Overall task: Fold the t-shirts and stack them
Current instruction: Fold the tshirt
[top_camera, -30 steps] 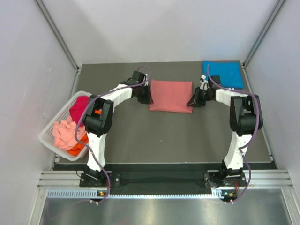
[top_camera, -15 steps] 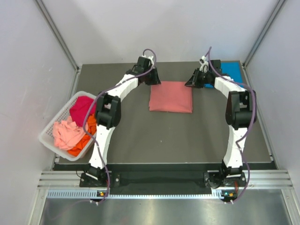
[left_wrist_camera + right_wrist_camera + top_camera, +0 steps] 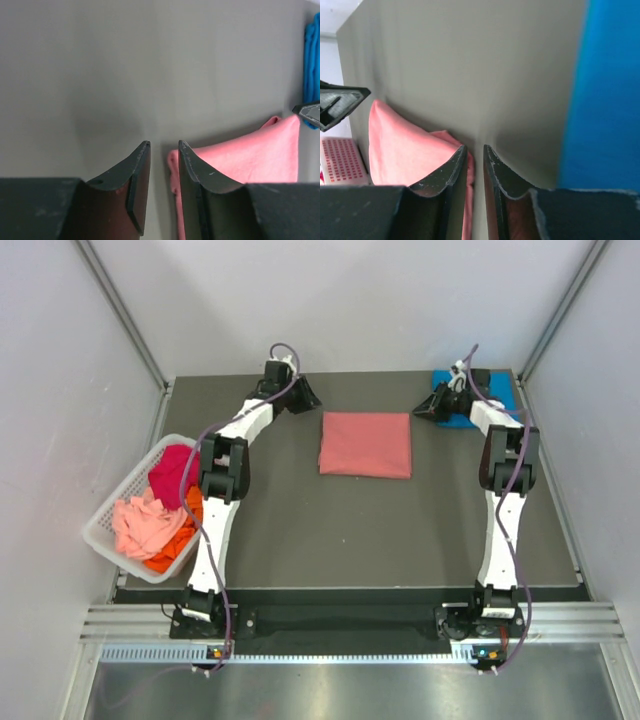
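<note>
Both arms have swung outward since half a second ago, off the far corners of the shirt and toward the back of the table. Left gripper (image 3: 306,397) now sits out past the far left corner of the salmon-pink t-shirt (image 3: 365,444), apart from it. Its fingers are part open, a clear gap between them, nothing held. In the left wrist view that gripper (image 3: 162,145) hangs over bare grey table (image 3: 100,75), with the salmon-pink t-shirt (image 3: 240,155) just beyond the tips and a sliver of the blue t-shirt (image 3: 312,65) at the right edge.

Over on the other side, the right gripper (image 3: 424,410) is off the far right corner of the shirt, right by the near edge of the blue t-shirt (image 3: 503,390). In its wrist view: right gripper (image 3: 474,148) almost closed, empty, with the salmon-pink t-shirt (image 3: 405,145) on one side and the blue t-shirt (image 3: 605,100) on the other.

That salmon-pink t-shirt lies folded into a neat flat rectangle at the middle back of the table (image 3: 300,540). The blue one is folded in the far right corner. At the left edge, the white basket (image 3: 100,530) holds a magenta t-shirt (image 3: 172,468), a pale pink t-shirt (image 3: 140,525) and an orange t-shirt (image 3: 170,558), all crumpled.
</note>
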Robot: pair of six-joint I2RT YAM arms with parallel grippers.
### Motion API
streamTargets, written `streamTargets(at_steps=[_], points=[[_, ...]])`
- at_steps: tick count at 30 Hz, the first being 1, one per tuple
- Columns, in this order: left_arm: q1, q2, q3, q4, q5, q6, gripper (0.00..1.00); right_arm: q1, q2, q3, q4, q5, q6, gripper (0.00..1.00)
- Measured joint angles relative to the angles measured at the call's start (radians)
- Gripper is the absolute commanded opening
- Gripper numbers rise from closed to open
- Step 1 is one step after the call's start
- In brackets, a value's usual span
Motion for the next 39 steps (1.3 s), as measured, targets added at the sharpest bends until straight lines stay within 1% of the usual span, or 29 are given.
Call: streamTargets(at_steps=[4, 6, 8, 12, 15, 17, 20, 23, 27, 30, 33, 35, 39], points=[[0.034, -0.017, -0.011, -0.008, 0.039, -0.027, 0.35, -0.022, -0.013, -0.006, -0.013, -0.002, 0.004, 0.22], [0.037, -0.058, -0.051, -0.024, 0.051, -0.025, 0.35, -0.021, -0.060, -0.056, -0.019, -0.001, 0.005, 0.26], [0.032, -0.130, -0.143, -0.027, 0.060, -0.013, 0.35, -0.015, -0.129, -0.121, -0.027, 0.000, 0.003, 0.29], [0.003, -0.330, -0.357, -0.049, 0.068, 0.023, 0.35, -0.003, -0.330, -0.271, -0.042, 0.010, -0.009, 0.37], [-0.039, -0.443, -0.456, -0.041, 0.074, 0.049, 0.34, 0.001, -0.472, -0.373, -0.036, 0.011, -0.012, 0.41], [-0.073, -0.482, -0.490, -0.039, 0.080, 0.061, 0.33, 0.005, -0.526, -0.417, -0.030, 0.015, -0.016, 0.41], [-0.118, -0.480, -0.503, -0.040, 0.080, 0.076, 0.31, 0.012, -0.550, -0.461, -0.029, 0.024, -0.026, 0.40], [-0.153, -0.445, -0.517, -0.047, 0.053, 0.090, 0.31, 0.020, -0.550, -0.505, -0.049, 0.036, -0.037, 0.39], [-0.154, -0.369, -0.548, -0.068, -0.016, 0.098, 0.28, 0.026, -0.550, -0.561, -0.077, 0.051, -0.061, 0.38], [-0.143, -0.343, -0.523, -0.104, -0.021, 0.089, 0.28, 0.027, -0.550, -0.573, -0.117, 0.080, -0.083, 0.41], [-0.143, -0.343, -0.475, -0.183, -0.049, 0.100, 0.32, 0.028, -0.550, -0.546, -0.190, 0.124, -0.107, 0.43], [-0.143, -0.344, -0.423, -0.250, -0.060, 0.103, 0.36, 0.032, -0.550, -0.498, -0.246, 0.160, -0.125, 0.46], [-0.141, -0.396, -0.373, -0.281, -0.062, 0.106, 0.36, 0.042, -0.550, -0.411, -0.254, 0.201, -0.138, 0.47]])
